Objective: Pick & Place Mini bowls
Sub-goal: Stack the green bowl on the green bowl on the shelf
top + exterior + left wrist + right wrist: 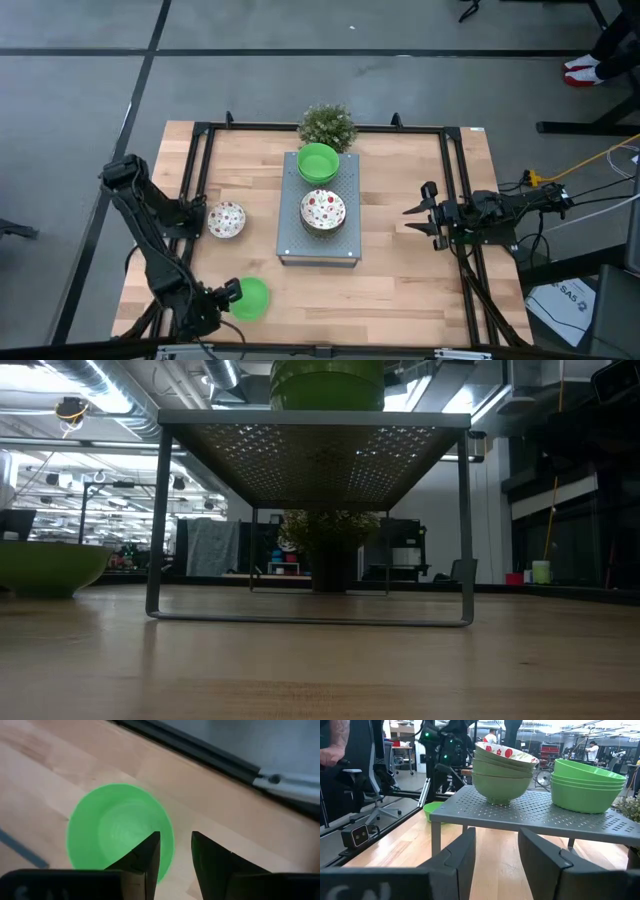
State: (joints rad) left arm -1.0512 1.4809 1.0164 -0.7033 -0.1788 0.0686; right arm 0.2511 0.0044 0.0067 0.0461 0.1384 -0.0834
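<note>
One green bowl [117,827] under left hand [175,851]

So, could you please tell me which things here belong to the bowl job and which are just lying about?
Job:
green bowl stack
speckled-topped stack
speckled bowl
green bowl by the left gripper

Lying about:
potted plant
grey rack

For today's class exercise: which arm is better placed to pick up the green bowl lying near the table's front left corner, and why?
Left. The left gripper sits open at the green bowl, one finger over its rim; the right gripper waits beyond the grey rack.
</note>
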